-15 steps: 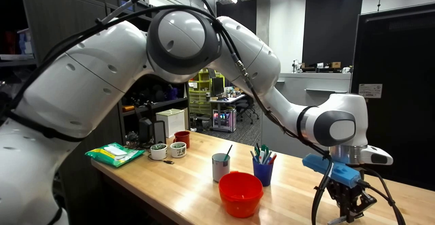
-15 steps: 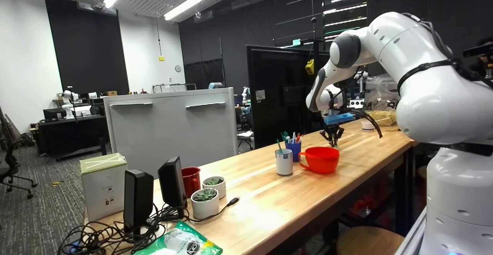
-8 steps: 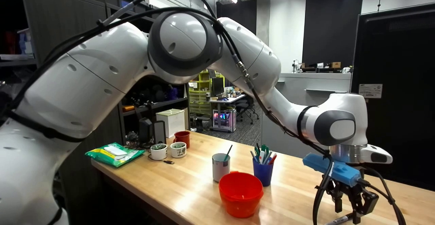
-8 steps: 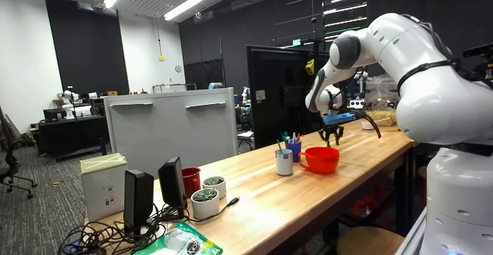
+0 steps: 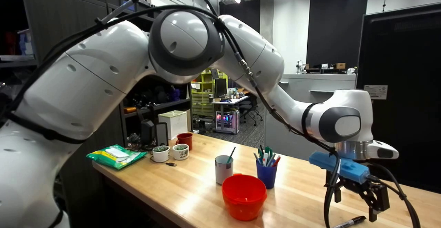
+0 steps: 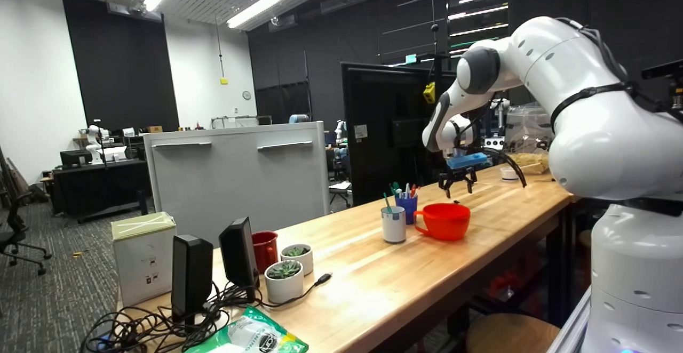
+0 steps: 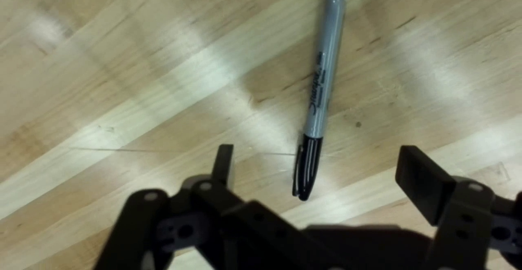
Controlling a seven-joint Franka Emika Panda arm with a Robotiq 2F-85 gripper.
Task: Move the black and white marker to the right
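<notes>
The black and white marker (image 7: pixel 324 74), with a greyish-white barrel and black cap, lies flat on the wooden table (image 7: pixel 183 123). In an exterior view, part of the marker (image 5: pixel 350 222) shows at the bottom edge, cap towards the right; the rest is cut off. Above it hangs my gripper (image 5: pixel 355 206), its fingers spread wide. From the wrist, my gripper (image 7: pixel 316 151) is open, with the marker's cap seen between the fingers but apart from both. Nothing is held.
A red cup (image 5: pixel 244 200) with a handle stands on the table, beside a blue pen holder (image 5: pixel 266 175) full of pens and a grey-white mug (image 5: pixel 224 173). A large black panel (image 5: pixel 403 124) rises behind the gripper.
The gripper was shut on the marker a second ago. It has opened, let the marker go and lifted a little above it; the marker now rests on the table.
</notes>
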